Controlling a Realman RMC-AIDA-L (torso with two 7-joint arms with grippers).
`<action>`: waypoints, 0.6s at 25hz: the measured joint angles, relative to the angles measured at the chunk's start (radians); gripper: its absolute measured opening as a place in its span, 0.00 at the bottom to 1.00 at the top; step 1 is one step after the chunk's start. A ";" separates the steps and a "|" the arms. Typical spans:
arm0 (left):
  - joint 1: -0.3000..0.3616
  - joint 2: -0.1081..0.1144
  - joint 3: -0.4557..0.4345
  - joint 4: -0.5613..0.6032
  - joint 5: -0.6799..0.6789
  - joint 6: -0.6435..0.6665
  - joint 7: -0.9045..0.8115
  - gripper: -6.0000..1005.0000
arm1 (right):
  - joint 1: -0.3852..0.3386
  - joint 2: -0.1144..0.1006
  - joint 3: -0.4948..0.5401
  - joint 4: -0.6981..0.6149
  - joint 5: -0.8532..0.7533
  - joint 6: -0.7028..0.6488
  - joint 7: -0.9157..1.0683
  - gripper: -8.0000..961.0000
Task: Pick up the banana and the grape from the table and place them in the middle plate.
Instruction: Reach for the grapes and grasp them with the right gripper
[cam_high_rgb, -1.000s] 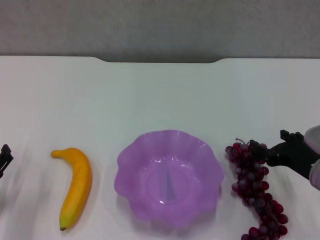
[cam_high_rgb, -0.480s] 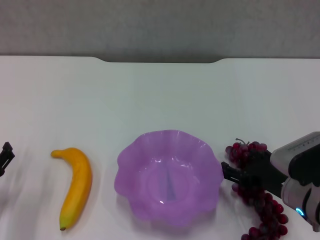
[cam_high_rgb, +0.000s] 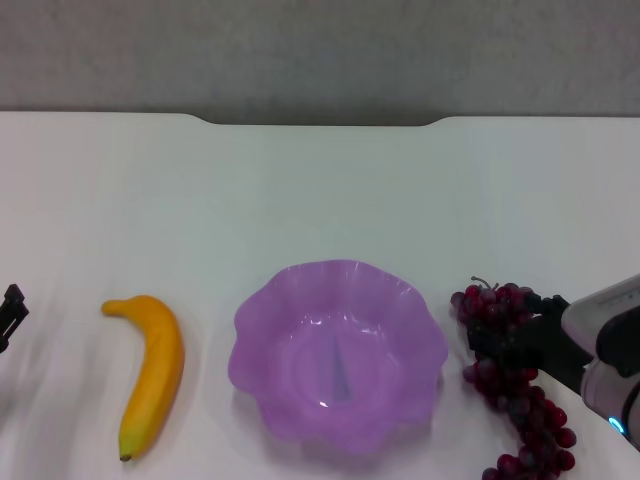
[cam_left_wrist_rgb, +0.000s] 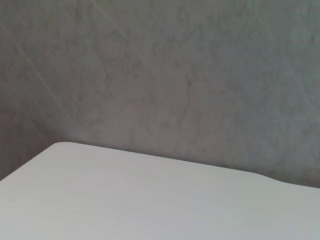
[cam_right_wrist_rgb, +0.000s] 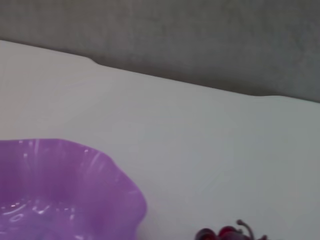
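Now our right gripper (cam_high_rgb: 488, 338) hovers above the upper part of the grape (cam_high_rgb: 512, 382) just right of the middle plate (cam_high_rgb: 338, 350), fingers' spacing unclear, and we judge the bunch floppy, best held near its stem.

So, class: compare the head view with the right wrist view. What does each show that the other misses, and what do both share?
Only the head view shows the banana, the right gripper over the grape bunch, and the left gripper at the table's left edge. The right wrist view adds nothing the head view lacks. Both show the purple plate, the grape and the white table.
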 joint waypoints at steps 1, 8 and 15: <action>0.000 0.000 0.000 0.000 0.000 0.000 0.000 0.90 | -0.001 0.000 -0.005 -0.009 0.000 -0.015 0.000 0.93; 0.001 0.000 0.000 0.000 0.000 0.000 0.000 0.90 | -0.002 0.000 -0.013 -0.054 0.002 -0.040 -0.002 0.93; 0.003 0.002 0.000 0.000 0.000 0.000 0.000 0.90 | -0.002 0.001 -0.026 -0.072 0.006 -0.041 0.001 0.93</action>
